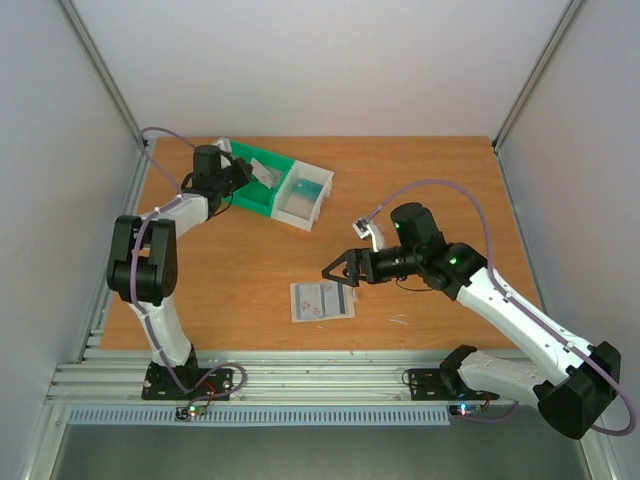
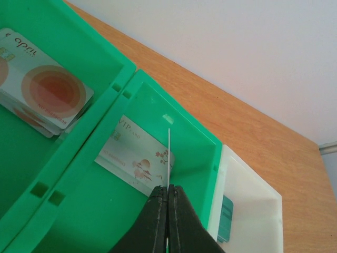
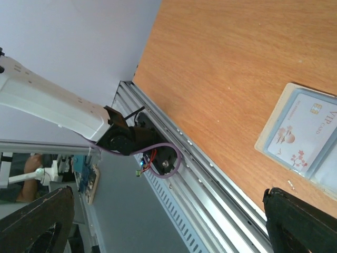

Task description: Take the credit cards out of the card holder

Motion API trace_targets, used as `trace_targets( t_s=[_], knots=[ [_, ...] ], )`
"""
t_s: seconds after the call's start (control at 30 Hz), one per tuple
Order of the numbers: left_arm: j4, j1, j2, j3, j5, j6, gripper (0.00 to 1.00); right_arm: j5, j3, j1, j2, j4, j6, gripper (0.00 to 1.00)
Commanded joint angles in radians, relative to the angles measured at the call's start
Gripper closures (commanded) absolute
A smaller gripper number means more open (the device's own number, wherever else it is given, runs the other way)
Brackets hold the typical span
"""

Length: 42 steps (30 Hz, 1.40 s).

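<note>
Holder [image 1: 322, 300] lies flat on the surface [image 1: 430, 190], near the front edge and between my two arms, panels up, a spot either arm can reach. Right wrist view shows one pale card with red marks, the sleeved card [image 3: 308, 132], inside a panel, so the task is not finished. The second panel is cut off in that view; I cannot tell its content.

Left tool [image 2: 168, 192] is clenched over the green tray [image 2: 89, 135] on the far left part of the surface. A thin white edge rises from between its tips; I judge this a card [image 2: 169, 158] pinched at its bottom and seen edge-on. Held upright like this it clears the compartment walls and should fall flat once let go. Below it a VIP card [image 2: 131, 158] lies flat in the same compartment; a stack [image 2: 45, 95] sits in the next one.

Right tool [image 1: 337, 272] is released, jaws wide, grasping nothing, hovering well above the holder's far edge. I read it as staged for the sleeved card. Risk: the holder is loose and may slide when that card is pulled.
</note>
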Motion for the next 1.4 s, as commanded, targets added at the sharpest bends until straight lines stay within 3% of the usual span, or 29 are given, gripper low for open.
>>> trace_targets(
  t_s=[0.0,0.57,1.37],
  knots=[
    [0.137,0.005,0.057,0.05,-0.015,0.028,1.0,0.002,0.049,-0.001,0.013,-0.031,-0.033,0.01],
    [0.139,-0.009,0.216,0.203,0.025,0.045,1.0,-0.002,0.087,0.0,0.056,-0.064,-0.06,0.02],
    [0.111,-0.025,0.308,0.259,0.013,0.11,0.98,0.002,0.092,0.0,0.056,-0.062,-0.056,0.01]
  ],
)
